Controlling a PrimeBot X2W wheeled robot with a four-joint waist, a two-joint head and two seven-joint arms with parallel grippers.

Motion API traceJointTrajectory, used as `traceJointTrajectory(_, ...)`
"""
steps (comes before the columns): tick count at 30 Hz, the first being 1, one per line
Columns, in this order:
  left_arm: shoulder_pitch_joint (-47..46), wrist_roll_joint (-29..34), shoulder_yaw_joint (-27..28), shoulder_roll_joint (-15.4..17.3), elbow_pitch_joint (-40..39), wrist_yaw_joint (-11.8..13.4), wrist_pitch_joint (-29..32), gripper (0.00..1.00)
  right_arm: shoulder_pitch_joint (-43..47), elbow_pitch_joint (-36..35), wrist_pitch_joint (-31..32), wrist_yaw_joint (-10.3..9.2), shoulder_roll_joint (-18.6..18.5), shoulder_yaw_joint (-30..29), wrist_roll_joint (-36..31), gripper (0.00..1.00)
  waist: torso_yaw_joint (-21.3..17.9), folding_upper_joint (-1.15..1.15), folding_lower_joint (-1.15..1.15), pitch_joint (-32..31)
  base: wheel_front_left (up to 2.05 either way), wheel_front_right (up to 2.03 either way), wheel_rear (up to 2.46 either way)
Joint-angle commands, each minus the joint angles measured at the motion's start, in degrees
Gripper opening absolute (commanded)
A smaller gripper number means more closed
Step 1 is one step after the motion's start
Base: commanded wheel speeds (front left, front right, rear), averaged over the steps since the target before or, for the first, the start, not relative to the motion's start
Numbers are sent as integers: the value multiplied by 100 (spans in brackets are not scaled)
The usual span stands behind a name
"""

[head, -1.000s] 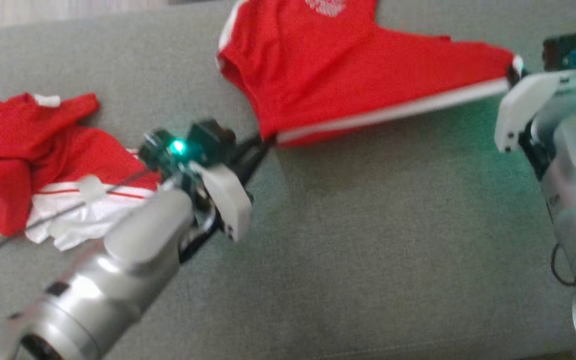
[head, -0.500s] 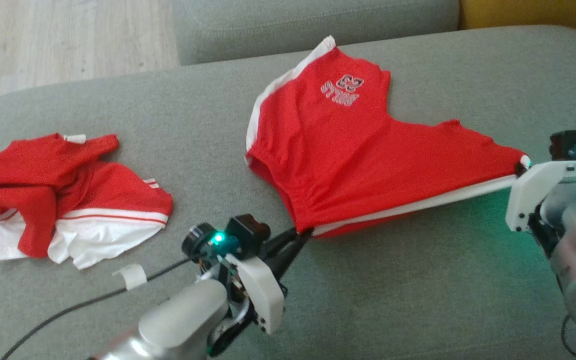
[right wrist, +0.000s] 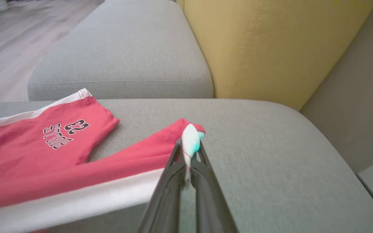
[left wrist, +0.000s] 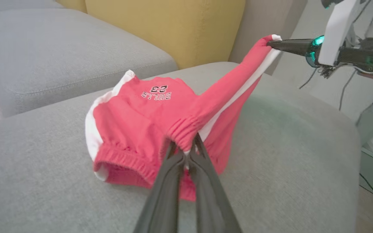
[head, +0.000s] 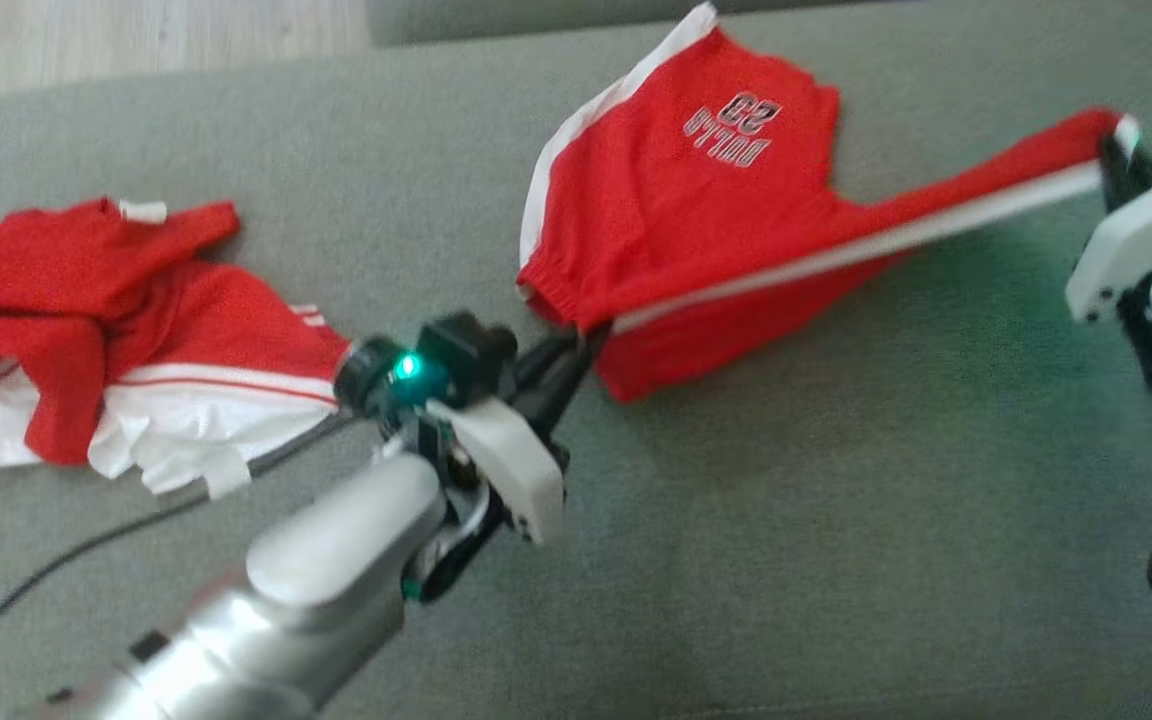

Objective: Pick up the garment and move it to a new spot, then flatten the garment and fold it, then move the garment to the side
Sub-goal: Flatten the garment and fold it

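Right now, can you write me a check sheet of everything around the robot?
Surface: grey fabric sofa cushion, bearing both garments.
Job's things: red shorts with white side stripes, stretched between the two grippers, one leg lifted off the cushion.
Clutter: crumpled red-and-white garment at the robot's left.
Grippers: left gripper shut on the shorts' waistband; right gripper shut on a leg hem.
Cables: thin dark cable running beside the left arm.
Surroundings: yellow back cushion, pale wooden floor.
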Motion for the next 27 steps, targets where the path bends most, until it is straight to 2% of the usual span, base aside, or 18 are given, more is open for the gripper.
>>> traceJointTrajectory(1,-304,-15,287,151,-62,57,-1,0,-292,-252,20,-5,-38,-10,-75,0,184,0,-1,261,0,0,0)
traceJointTrajectory(5,-636,-16,411,63,72,61,-7,0,-672,-539,127,-5,138,-165,-472,0,404,0,-1,591,0,0,0)
traceJointTrajectory(9,-941,-5,486,-68,241,32,-31,0,-1126,-509,182,-5,322,-273,-885,0,642,0,-1,898,0,0,0)
traceJointTrajectory(18,-1442,57,478,-549,657,-120,-205,0,-1985,139,102,-5,472,-594,-1735,0,1183,0,-1,1459,0,0,0)
traceJointTrajectory(27,-1718,85,421,-945,1075,-266,-442,0,-2505,729,-255,-5,484,-1057,-2354,0,1535,0,-1,1798,0,0,0)
